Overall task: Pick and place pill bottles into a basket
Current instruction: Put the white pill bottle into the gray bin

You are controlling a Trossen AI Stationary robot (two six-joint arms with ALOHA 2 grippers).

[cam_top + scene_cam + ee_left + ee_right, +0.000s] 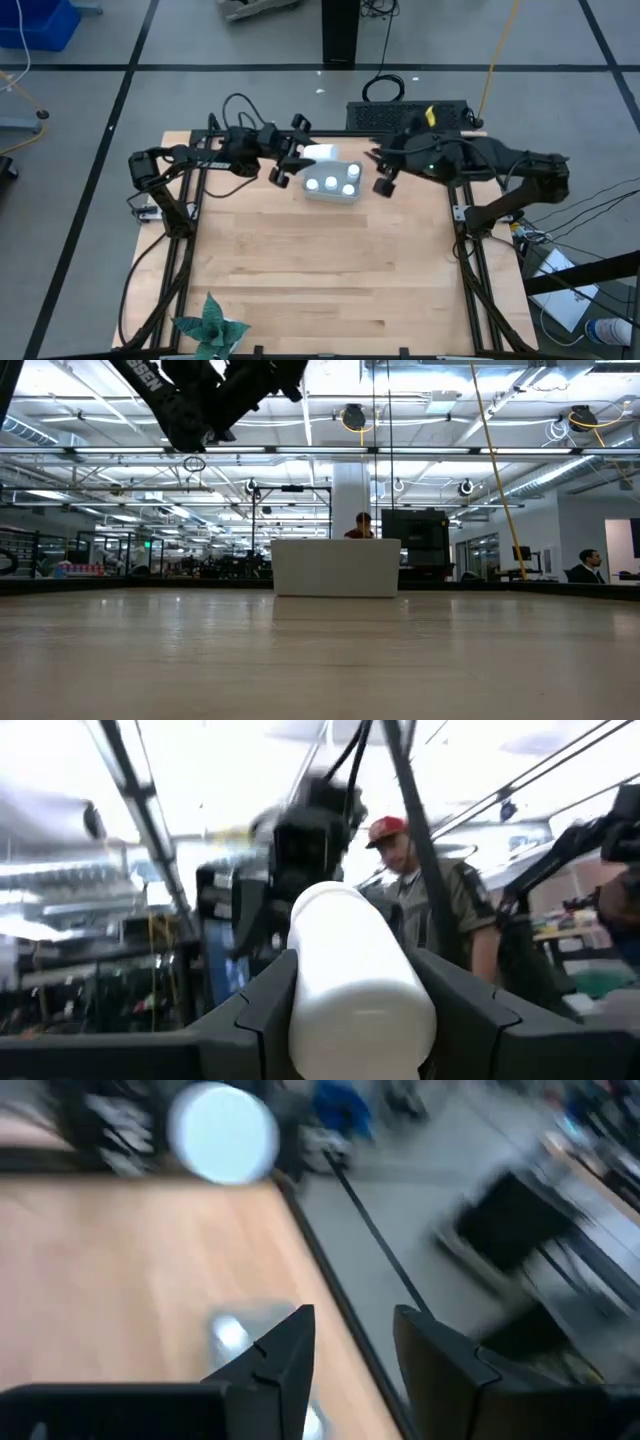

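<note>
your left gripper (355,1020) clamps a smooth white cylindrical pill bottle (355,985) above the pale rounded basket (333,183) on the wood-grain counter (320,270); your right gripper (355,1355) is empty, partly open.

1. The basket (333,186) is a small, shallow, light grey-blue bin with rounded corners, lying near the middle of the desk's far edge.
2. Four pill bottles (331,183), white with round caps, stand upright inside it.
3. Another pill bottle (355,985), a white cylinder, is clamped between the left gripper's fingers (262,1010).
</note>
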